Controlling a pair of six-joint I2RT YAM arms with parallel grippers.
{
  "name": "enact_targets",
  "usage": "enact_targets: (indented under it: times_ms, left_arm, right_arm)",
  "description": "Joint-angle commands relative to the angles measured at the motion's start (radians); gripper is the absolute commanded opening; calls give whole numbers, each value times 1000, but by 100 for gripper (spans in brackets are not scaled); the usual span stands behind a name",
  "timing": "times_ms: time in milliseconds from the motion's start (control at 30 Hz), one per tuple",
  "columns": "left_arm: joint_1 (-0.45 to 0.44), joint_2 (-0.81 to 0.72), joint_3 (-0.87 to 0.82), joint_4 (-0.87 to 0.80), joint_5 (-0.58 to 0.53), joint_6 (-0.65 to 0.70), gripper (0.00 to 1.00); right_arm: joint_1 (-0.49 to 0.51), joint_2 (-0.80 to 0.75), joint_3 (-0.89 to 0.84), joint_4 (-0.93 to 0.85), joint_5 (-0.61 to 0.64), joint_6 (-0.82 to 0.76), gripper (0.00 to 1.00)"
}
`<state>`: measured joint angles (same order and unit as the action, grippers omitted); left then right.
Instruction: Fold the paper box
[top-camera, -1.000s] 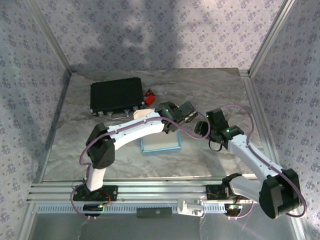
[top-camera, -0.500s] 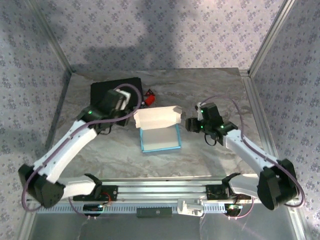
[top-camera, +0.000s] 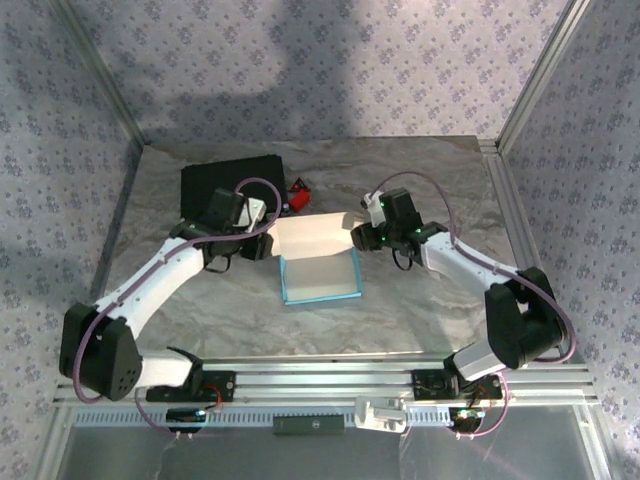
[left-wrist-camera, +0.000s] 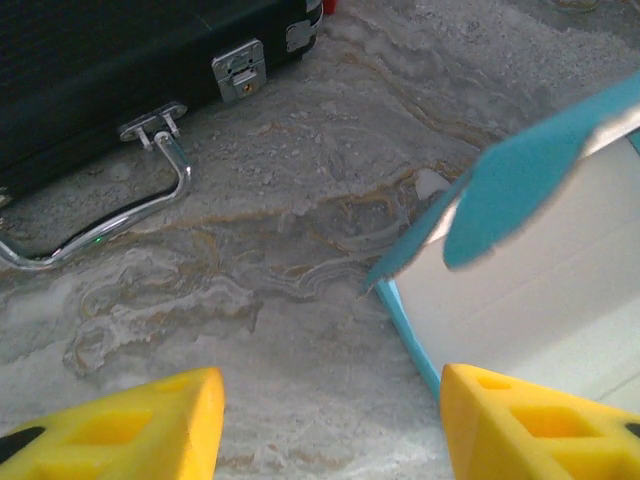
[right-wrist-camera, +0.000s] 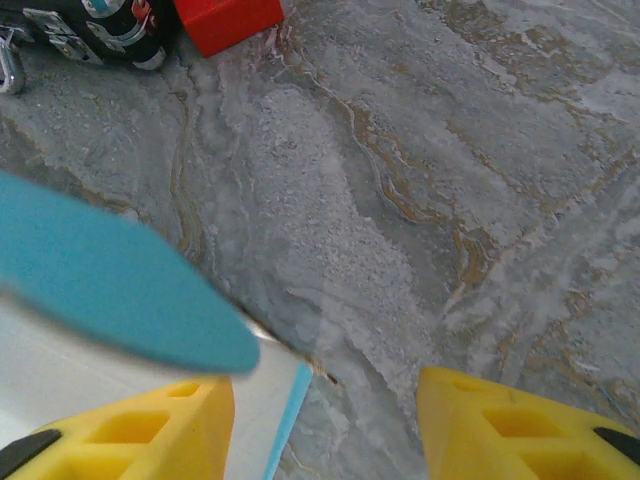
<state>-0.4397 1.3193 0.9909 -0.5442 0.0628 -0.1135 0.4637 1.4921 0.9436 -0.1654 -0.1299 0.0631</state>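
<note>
The paper box (top-camera: 318, 262) lies mid-table as a light-blue sheet with its white inner side up and its far panel raised. My left gripper (top-camera: 262, 243) hovers open at the sheet's left edge; in the left wrist view its yellow fingertips (left-wrist-camera: 120, 425) straddle bare marble, with the paper box (left-wrist-camera: 540, 250) and its blue flap at the right. My right gripper (top-camera: 358, 238) stands open at the sheet's far right corner. In the right wrist view the paper box (right-wrist-camera: 110, 280) shows a blue flap over the left yellow fingertip (right-wrist-camera: 140, 425).
A black case (top-camera: 232, 188) with metal latches and a handle (left-wrist-camera: 120, 215) lies at the back left, close behind my left gripper. A small red object (top-camera: 298, 192) sits beside it, also seen as a red block (right-wrist-camera: 225, 20). Metal frame rails border the marble table (top-camera: 430, 300).
My left arm swung out to the left and then brought its gripper in to the sheet's left edge. My right gripper moved left to the raised panel's right corner. The sheet's far panel now stands uncovered.
</note>
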Motion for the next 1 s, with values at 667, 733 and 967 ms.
enact_targets:
  times_ms: [667, 733, 967]
  left_arm:
    - [-40, 150, 42, 176, 20, -65, 15]
    - [-52, 153, 43, 178, -3, -76, 11]
    - [-74, 151, 32, 208, -54, -114, 5]
  right_arm:
    - [14, 69, 55, 13, -42, -34, 21]
    - [19, 65, 52, 14, -22, -24, 17]
    - [57, 60, 38, 21, 61, 19, 7]
